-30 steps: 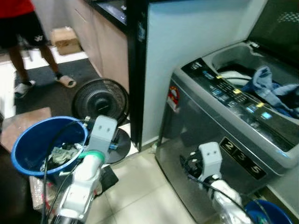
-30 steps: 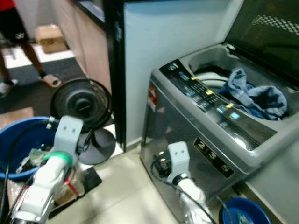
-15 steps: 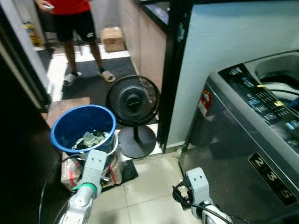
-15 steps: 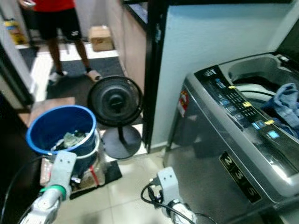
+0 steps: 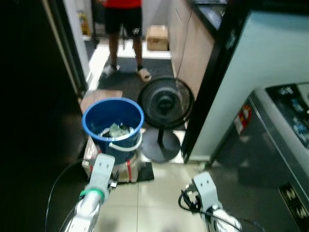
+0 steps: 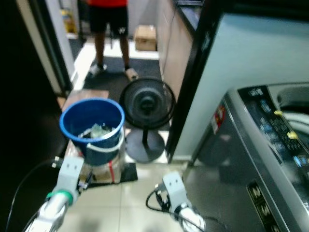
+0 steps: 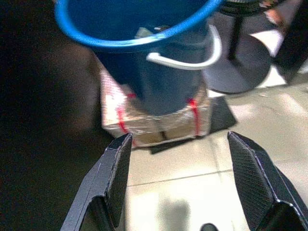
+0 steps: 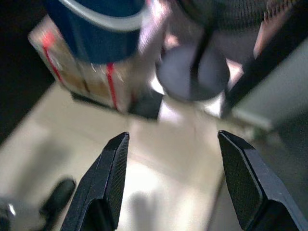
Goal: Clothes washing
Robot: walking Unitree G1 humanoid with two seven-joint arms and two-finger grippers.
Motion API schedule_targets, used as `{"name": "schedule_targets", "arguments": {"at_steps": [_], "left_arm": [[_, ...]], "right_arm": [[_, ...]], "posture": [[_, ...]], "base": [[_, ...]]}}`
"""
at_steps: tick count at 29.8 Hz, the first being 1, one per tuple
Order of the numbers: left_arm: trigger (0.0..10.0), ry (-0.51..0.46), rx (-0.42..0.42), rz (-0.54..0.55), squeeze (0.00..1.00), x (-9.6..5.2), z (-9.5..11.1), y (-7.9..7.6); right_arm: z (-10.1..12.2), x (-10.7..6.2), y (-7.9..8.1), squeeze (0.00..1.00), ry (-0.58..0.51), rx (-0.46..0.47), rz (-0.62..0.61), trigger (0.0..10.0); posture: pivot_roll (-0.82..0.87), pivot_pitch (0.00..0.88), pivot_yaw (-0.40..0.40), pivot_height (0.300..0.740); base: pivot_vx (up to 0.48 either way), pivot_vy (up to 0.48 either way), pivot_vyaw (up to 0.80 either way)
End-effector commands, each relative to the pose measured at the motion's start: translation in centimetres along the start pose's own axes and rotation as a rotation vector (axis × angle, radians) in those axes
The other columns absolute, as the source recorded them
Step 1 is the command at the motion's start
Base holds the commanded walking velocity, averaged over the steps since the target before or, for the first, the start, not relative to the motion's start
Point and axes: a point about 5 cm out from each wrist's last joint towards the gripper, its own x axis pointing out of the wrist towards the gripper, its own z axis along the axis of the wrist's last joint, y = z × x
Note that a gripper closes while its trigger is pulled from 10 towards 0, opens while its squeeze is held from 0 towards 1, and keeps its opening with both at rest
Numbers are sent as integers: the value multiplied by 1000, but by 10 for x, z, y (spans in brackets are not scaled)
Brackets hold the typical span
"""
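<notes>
A blue bucket with a white handle stands ahead, holding crumpled clothes. It rests on a wrapped box bound with red tape. The grey washing machine stands at the right edge, its control panel facing me. My left arm hangs low just in front of the bucket. In the left wrist view my left gripper is open and empty, pointing at the bucket's base. Low over the tiles, my right gripper is also open and empty, with its arm showing near the machine's front.
A black standing fan stands right of the bucket, its round base on the tiles. A black pillar and a pale wall stand beside the machine. A person in black shorts stands at the back near a cardboard box. Dark doorway on the left.
The camera has swung left and pulled back: the washing machine has slid to the right edge and the bucket and fan now sit ahead. Both arms stay low.
</notes>
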Motion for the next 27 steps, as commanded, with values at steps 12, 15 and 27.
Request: {"name": "schedule_targets", "arguments": {"at_steps": [12, 15, 27], "left_arm": [[10000, -19, 3, -10, 0, 1, -6, -4], [10000, -21, 7, -7, 0, 2, -5, -4], [10000, -29, 11, -4, 0, 4, -5, -5]], "right_arm": [[-4, -2, -10, 0, -2, -11, -103, 10000], [-2, -1, -10, 0, -14, -20, -103, 10000], [-2, -1, -10, 0, -17, -9, -117, 10000]], "posture": [[88, 20, -7, 740], [81, 9, -6, 740], [82, 16, -5, 740]], "base": [[77, 90, 520], [319, 360, 0], [318, 359, 453]]}}
